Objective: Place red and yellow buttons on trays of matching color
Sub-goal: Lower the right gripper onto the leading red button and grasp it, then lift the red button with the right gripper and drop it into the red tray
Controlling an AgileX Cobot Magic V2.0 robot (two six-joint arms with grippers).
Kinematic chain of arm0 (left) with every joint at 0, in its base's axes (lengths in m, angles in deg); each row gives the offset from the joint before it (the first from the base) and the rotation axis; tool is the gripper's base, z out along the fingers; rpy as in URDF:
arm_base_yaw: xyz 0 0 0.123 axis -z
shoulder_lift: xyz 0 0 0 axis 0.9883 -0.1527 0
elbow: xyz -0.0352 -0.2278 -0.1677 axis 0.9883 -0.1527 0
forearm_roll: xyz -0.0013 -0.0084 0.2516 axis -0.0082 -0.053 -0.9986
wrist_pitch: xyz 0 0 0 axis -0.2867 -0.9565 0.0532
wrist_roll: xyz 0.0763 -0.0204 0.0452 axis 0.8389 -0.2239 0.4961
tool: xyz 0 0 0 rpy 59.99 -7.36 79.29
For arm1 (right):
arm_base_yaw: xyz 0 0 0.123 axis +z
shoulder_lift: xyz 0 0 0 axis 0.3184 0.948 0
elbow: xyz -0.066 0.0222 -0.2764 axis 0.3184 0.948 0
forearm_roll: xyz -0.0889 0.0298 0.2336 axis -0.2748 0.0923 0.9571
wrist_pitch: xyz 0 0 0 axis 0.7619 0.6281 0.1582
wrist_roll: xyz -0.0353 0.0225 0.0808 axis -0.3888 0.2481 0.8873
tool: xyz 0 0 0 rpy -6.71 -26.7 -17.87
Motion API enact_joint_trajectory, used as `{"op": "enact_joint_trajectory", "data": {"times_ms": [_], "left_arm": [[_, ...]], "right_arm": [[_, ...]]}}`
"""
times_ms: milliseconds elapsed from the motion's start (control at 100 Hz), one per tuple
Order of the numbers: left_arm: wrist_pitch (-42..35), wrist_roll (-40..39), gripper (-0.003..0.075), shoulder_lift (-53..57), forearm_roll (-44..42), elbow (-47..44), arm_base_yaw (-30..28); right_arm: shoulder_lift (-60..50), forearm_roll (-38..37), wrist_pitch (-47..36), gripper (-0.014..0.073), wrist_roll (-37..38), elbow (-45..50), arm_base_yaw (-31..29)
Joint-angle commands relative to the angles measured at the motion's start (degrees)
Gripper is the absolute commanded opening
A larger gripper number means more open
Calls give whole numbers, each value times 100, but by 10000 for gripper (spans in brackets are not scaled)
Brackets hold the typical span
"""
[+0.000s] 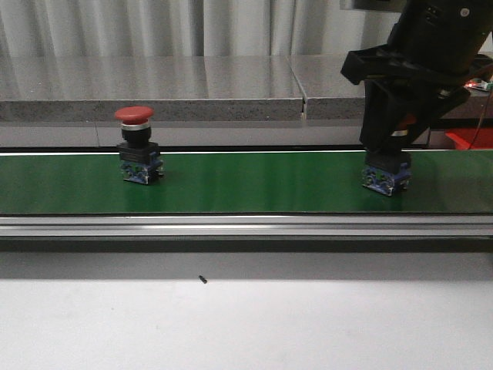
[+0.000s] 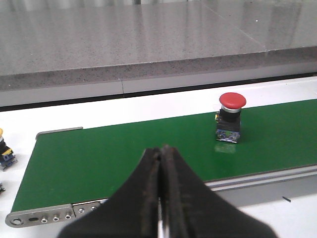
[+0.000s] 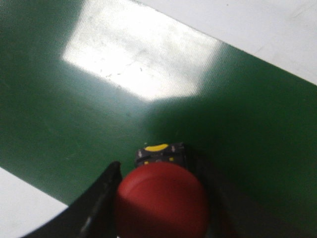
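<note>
My green belt crosses the frame's middle on the white surface, carrying 2 red buttons, left and right.

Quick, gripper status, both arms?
Left gripper: shut, empty.
Right gripper: around a red button on the green belt; grip cannot be confirmed.

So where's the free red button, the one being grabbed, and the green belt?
Free red button (image 1: 134, 116), front view, on its red cap.
Grabbed red button (image 3: 161, 201), right wrist view, on its red cap between the fingers.
Green belt (image 1: 254, 181), front view, on bare belt between the buttons.
</note>
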Motion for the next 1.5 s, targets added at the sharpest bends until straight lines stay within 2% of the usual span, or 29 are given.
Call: {"op": "enact_joint_trajectory", "data": {"times_ms": [0,140,260,370,590,800,1010,1270,1490], "left_arm": [[-455,-46,-20,-50,119,158,42],[-455,-46,-20,-50,119,158,42],[-455,-46,-20,-50,119,158,42],[-455,-46,-20,-50,119,158,42],[-455,-46,-20,-50,119,158,42],[-455,-46,-20,-50,119,158,42],[-455,-46,-20,-50,119,158,42],[-455,-46,-20,-50,119,158,42],[-455,-46,-20,-50,119,158,42]], "right_arm": [[-231,14,-184,203,-83,-193,-7],[-358,-105,-126,204,-83,-193,-21],[-524,-244,0,204,-77,-275,-301],[-544,-244,280,204,-77,-605,-879],[-421,-219,270,204,-77,-1356,-2274],[219,-212,181,204,-77,-1902,-3164],[1102,26,-10,204,-77,-2300,-3485],[2013,31,-49,204,-77,-2771,-3501],[2345,100,-91,204,-77,-2822,-3501]]}}
